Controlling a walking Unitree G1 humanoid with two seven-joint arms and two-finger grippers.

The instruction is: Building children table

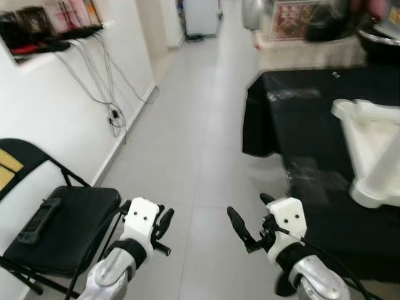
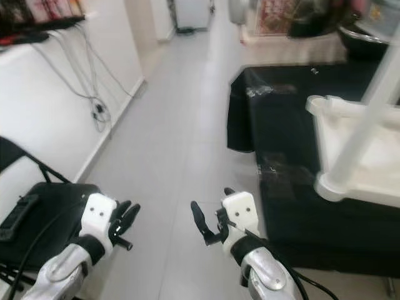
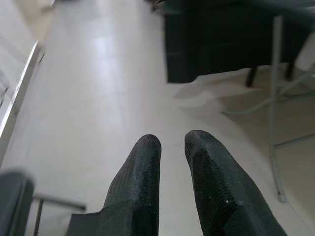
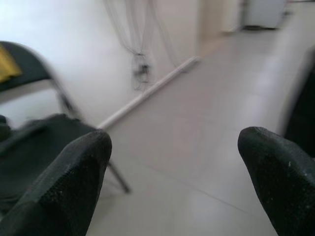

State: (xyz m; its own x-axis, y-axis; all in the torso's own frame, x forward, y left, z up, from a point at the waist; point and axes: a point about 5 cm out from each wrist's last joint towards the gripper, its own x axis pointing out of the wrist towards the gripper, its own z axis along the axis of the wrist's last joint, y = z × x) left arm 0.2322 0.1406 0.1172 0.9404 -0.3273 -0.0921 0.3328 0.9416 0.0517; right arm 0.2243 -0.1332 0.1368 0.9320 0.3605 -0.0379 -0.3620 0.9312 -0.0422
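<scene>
1. You face a pale tiled floor [image 1: 187,156] running down a corridor.
2. On your left stands a white wall [image 1: 56,112] with cables [image 1: 103,87] hanging from a shelf [image 1: 50,28].
3. A black folding chair [image 1: 62,228] sits beside that wall.
4. On your right, a black-draped table [image 1: 300,125] stands.

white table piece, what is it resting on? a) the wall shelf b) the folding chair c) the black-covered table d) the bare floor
c: the white table piece lies on the black-covered table to the robot's right, while the folding chair sits to its left, carrying only a dark flat object.
</scene>
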